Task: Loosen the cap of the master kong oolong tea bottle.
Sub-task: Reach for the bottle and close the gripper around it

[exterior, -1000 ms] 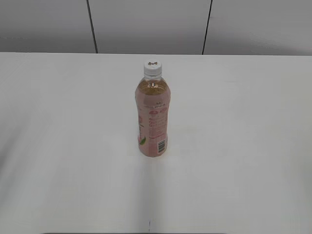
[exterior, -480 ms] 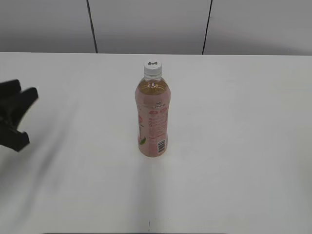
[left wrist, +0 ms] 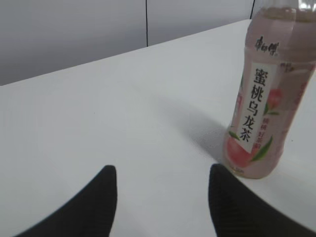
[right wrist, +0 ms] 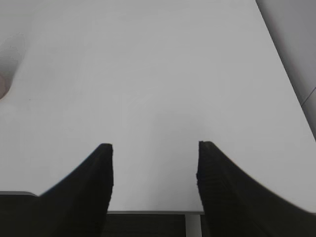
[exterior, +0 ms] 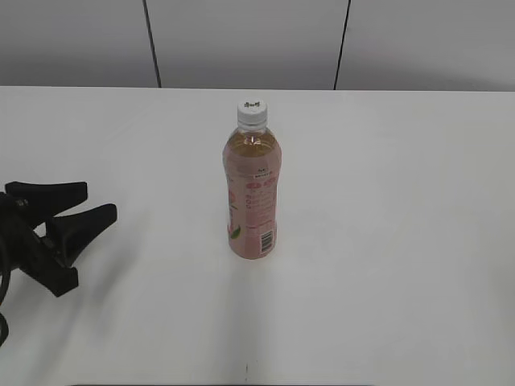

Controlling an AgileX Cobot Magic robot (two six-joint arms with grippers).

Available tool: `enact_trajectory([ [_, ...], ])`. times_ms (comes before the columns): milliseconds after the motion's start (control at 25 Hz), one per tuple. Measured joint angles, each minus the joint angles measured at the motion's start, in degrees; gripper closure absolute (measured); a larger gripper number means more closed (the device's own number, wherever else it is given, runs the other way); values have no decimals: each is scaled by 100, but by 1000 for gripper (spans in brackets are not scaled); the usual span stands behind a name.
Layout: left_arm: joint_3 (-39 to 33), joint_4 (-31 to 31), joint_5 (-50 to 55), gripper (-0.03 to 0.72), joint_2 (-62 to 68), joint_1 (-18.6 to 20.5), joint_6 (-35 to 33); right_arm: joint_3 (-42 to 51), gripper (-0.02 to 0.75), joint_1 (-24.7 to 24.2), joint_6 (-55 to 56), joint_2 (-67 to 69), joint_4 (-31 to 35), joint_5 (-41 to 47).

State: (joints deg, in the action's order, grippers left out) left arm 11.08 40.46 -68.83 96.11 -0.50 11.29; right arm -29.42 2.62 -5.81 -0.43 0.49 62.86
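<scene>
The master kong oolong tea bottle (exterior: 253, 193) stands upright in the middle of the white table, amber tea above a pink label with a barcode patch. Its white cap (exterior: 251, 112) sits on top, untouched. In the left wrist view the bottle (left wrist: 269, 94) is at the right, its cap out of frame. My left gripper (exterior: 95, 201) is open and empty, low over the table well to the left of the bottle; it also shows in the left wrist view (left wrist: 160, 170). My right gripper (right wrist: 154, 146) is open and empty near the table's front edge, out of the exterior view.
The white table (exterior: 386, 241) stretches wide on all sides of the bottle. A grey panelled wall (exterior: 241, 40) runs behind the far edge. The table's front edge (right wrist: 148, 212) shows under my right gripper.
My left gripper came into the exterior view from the left edge and has moved right and lower, toward the bottle. The bottle has not moved.
</scene>
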Motion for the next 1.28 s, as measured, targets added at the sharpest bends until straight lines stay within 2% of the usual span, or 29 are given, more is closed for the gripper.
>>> enact_trajectory([
  [200, 28, 461, -12, 344, 0, -2, 113, 0, 321, 0, 0, 0, 0, 0],
  [320, 136, 649, -12, 328, 0, -37, 297, 0, 321, 0, 0, 0, 0, 0],
  [600, 576, 615, -16, 221, 134, -1067, 409, 0, 321, 0, 0, 0, 0, 0],
  [720, 743, 476, -18, 190, 155, -1316, 409, 0, 321, 0, 0, 0, 0, 0],
  [1280, 1335, 319, 164, 116, 554, -1370, 554, 0, 321, 0, 0, 0, 0, 0],
])
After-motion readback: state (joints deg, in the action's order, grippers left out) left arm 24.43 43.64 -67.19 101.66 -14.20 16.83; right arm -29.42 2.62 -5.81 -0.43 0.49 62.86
